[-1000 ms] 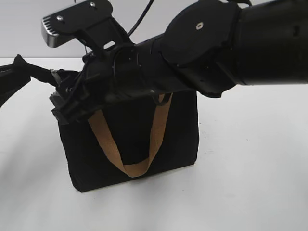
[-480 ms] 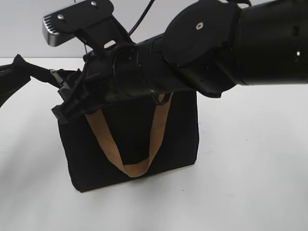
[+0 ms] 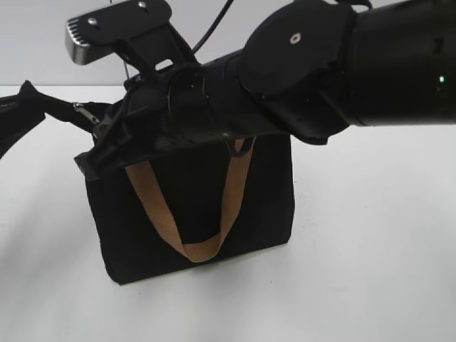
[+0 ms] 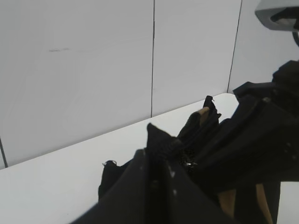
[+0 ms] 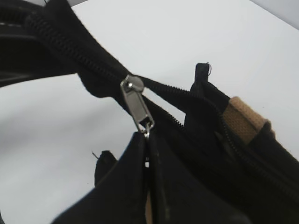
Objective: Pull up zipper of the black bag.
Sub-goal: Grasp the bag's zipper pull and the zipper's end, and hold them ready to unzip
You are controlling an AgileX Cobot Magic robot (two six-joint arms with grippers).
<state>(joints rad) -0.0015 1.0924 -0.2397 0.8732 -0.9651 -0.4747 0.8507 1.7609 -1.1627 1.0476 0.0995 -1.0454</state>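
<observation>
Zipper pull under way, by my read — the right gripper has its fingers pressed together on the silver pull tab, slider sitting right at the fingertips, close to the black bag's left end. The left gripper looks clamped on the bag's end fabric, bracing it. Next call: a steady draw along the teeth, tab kept pinched.

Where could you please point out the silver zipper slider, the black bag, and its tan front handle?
zipper slider (image 5: 134, 96): right wrist view, middle of the silver body.
black bag (image 3: 267, 196): exterior view, front panel.
tan front handle (image 3: 153, 206): exterior view, left strap.
</observation>
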